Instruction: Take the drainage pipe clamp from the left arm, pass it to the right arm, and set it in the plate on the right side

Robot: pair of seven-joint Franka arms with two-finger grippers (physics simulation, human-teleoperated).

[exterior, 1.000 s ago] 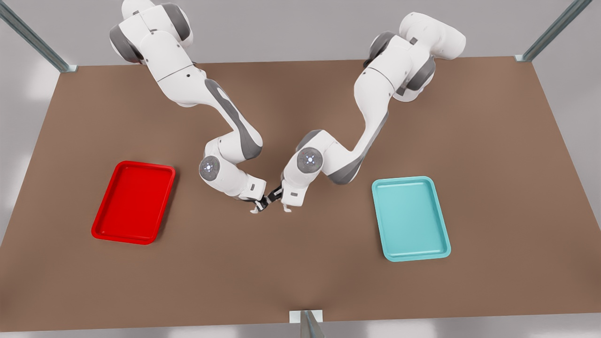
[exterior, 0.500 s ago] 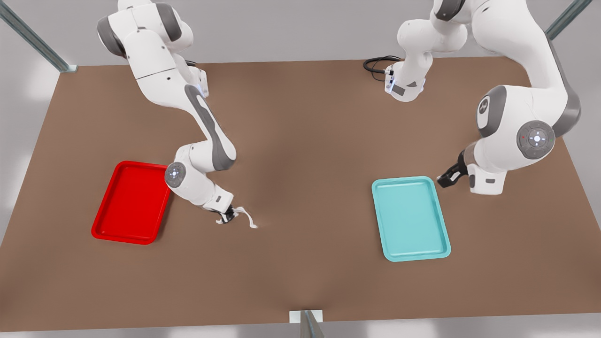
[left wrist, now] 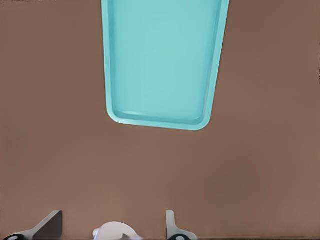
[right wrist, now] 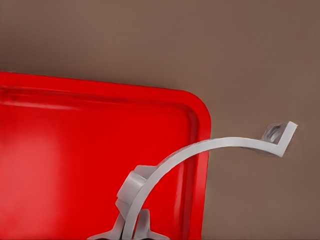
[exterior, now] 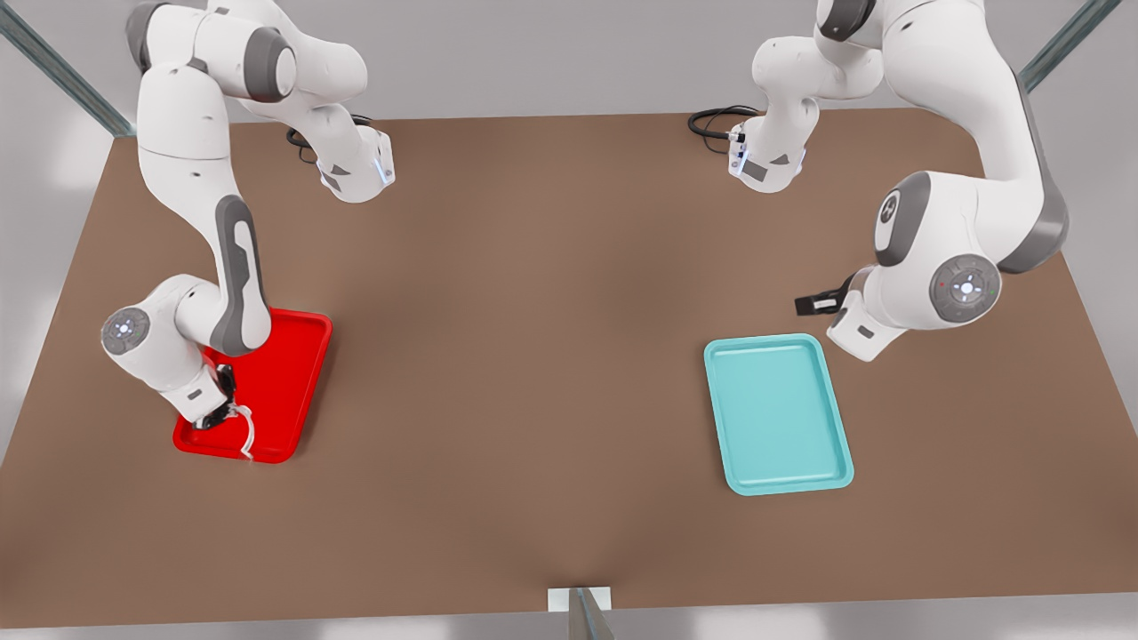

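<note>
I have the right gripper [exterior: 216, 411] over the near corner of the plate [exterior: 293, 373], clenched on the clamp [exterior: 244, 436]. The clamp hangs from the fingers gripped near its middle and its arc reaching out past the plate rim; in the right wrist view a free tab of the clamp [right wrist: 235, 147] lies beyond the plate [right wrist: 75, 145] corner, over bare table [exterior: 551, 356]. Main risk, in my judgement: if I release here, the clamp may land astride the rim or tip outward onto the table, because much of its length sits outside the plate. A shift toward the plate centre before release would lower that risk. The grip is on 1 spot only, so the clamp may also swing or rotate in the fingers during any move. The left gripper [exterior: 816, 303] waits well away from the plate, just beyond the teal tray [exterior: 778, 413], fingers spread and holding nothing. Nothing stands between the clamp and the plate floor.
</note>
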